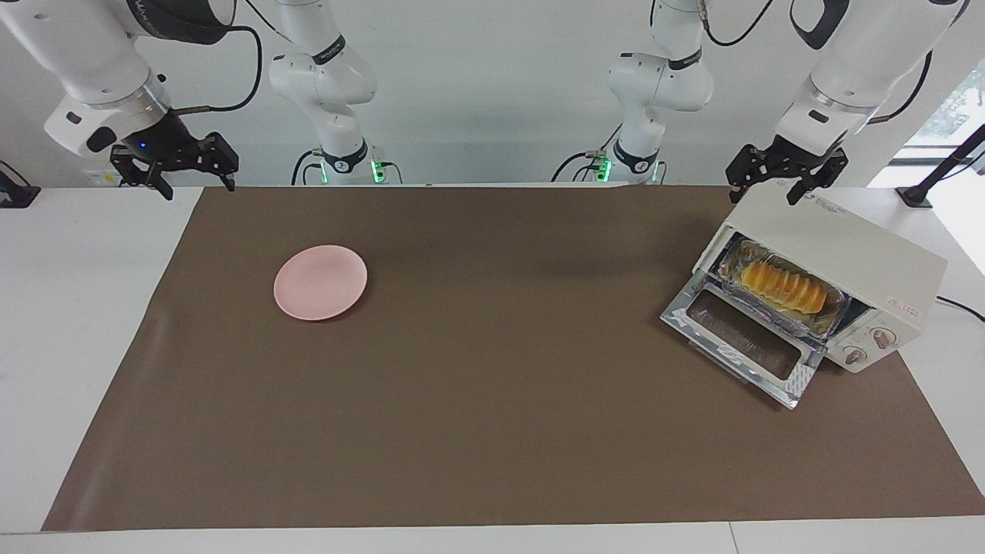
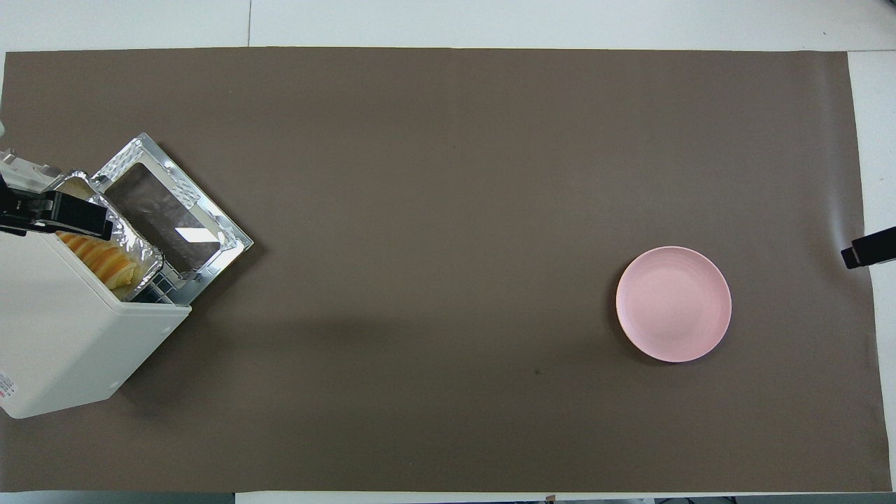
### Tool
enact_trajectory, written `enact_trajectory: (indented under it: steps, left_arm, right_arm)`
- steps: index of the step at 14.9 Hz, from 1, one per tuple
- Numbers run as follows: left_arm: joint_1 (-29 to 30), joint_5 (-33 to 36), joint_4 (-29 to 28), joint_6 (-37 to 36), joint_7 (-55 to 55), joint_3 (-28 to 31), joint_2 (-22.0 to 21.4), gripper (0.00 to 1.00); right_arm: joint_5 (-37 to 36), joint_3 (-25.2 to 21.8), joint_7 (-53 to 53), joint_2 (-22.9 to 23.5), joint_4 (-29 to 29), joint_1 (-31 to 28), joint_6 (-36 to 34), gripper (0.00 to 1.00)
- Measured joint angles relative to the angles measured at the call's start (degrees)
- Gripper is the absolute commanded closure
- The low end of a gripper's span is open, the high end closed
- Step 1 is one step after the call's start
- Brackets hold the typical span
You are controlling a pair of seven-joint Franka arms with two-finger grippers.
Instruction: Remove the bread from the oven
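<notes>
One bread (image 1: 783,286) lies lengthwise along the oven (image 1: 854,261) mouth.

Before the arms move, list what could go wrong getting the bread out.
1. The golden ridged bread loaf sits in a crinkled silver foil tray inside the cream-white toaster oven; a grasp may catch foil instead.
2. The open left gripper hangs just over the oven's top and could knock it on descending.
3. The folded-down glass door crowds the approach.
The open right gripper waits.
</notes>
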Motion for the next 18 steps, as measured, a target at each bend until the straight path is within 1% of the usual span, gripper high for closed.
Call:
enact_trajectory:
  steps: [6,7,9,10,11,14,16,18]
  left_arm:
    - [-0.1,0.0,-0.6,0.3,-0.2,0.0,0.0,0.0]
    - [-0.1,0.0,-0.6,1.2,-1.3,0.1,0.0,0.0]
    - [-0.1,0.0,-0.6,3.3,-7.0,0.2,0.3,0.0]
    - [-0.1,0.0,-0.3,3.9,-9.7,0.2,1.3,0.0]
    - [0.0,0.0,0.6,4.6,-12.1,0.2,3.3,0.0]
    - [2.2,0.0,3.3,9.5,-17.5,0.6,12.2,0.0]
    - [4.0,0.1,2.6,14.1,-23.7,0.8,17.0,0.0]
    - [4.8,0.2,0.1,17.1,-28.4,0.9,18.9,0.0]
  right_arm:
    - [0.0,0.0,0.0,0.0,0.0,0.0,0.0,0.0]
    - [0.0,0.0,0.0,0.0,0.0,0.0,0.0,0.0]
    - [0.0,0.0,0.0,0.0,0.0,0.0,0.0,0.0]
    - [0.0,0.0,0.0,0.0,0.0,0.0,0.0,0.0]
    - [0.0,0.0,0.0,0.0,0.0,0.0,0.0,0.0]
    - [0.0,0.0,0.0,0.0,0.0,0.0,0.0,0.0]
    - [0.0,0.0,0.0,0.0,0.0,0.0,0.0,0.0]
    - [0.0,0.0,0.0,0.0,0.0,0.0,0.0,0.0]
